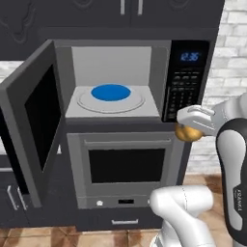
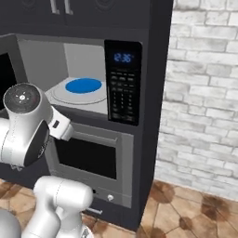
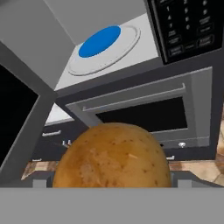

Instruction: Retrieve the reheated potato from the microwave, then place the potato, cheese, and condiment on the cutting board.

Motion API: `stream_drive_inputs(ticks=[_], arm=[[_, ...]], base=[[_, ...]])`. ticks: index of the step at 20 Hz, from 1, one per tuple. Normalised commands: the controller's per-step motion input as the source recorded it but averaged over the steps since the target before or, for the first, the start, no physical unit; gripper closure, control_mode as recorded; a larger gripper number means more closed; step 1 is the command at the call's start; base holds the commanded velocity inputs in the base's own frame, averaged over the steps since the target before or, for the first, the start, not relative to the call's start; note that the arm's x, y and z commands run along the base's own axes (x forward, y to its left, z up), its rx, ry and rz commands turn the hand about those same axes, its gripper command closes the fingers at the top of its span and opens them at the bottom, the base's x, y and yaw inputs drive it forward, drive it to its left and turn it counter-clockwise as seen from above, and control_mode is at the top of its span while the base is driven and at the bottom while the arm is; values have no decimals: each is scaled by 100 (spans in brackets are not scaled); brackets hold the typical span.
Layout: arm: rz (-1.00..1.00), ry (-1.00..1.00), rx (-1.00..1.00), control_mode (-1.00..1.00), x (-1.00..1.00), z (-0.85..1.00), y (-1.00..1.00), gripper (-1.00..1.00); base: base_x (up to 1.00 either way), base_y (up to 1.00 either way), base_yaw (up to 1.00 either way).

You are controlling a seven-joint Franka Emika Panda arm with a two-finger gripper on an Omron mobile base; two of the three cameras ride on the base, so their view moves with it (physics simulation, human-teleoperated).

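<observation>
- Golden-brown potato (image 3: 112, 155) is sitting clamped in the gripper (image 1: 189, 131), outside the microwave (image 1: 116, 79), below its keypad.
- Slipping is looking possible: smooth round skin, wide jaws, any quick swing.

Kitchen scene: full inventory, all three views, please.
Round golden-brown potato: 1, between the gripper's fingers, out of the microwave, in front of the oven.
Grey steel microwave: 1, door swung open to the left, blue display lit.
Blue round plate: 1, on the white turntable inside the microwave.
Grey lower oven: 1, dark window, under the microwave.
White brick wall: 1, right of the cabinet.
Brown tiled floor: 1.
Gripper: 1, white, jaws wide around the potato.
</observation>
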Motion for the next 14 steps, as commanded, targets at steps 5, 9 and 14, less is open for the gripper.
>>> stream_drive_inputs(ticks=[5, 9, 14], arm=[[0, 0, 0, 100, 0, 0, 0, 100], [0, 0, 0, 100, 0, 0, 0, 100], [0, 0, 0, 100, 0, 0, 0, 100]], base=[[-43, -26, 67], [-23, -26, 76], [-21, -28, 69]])
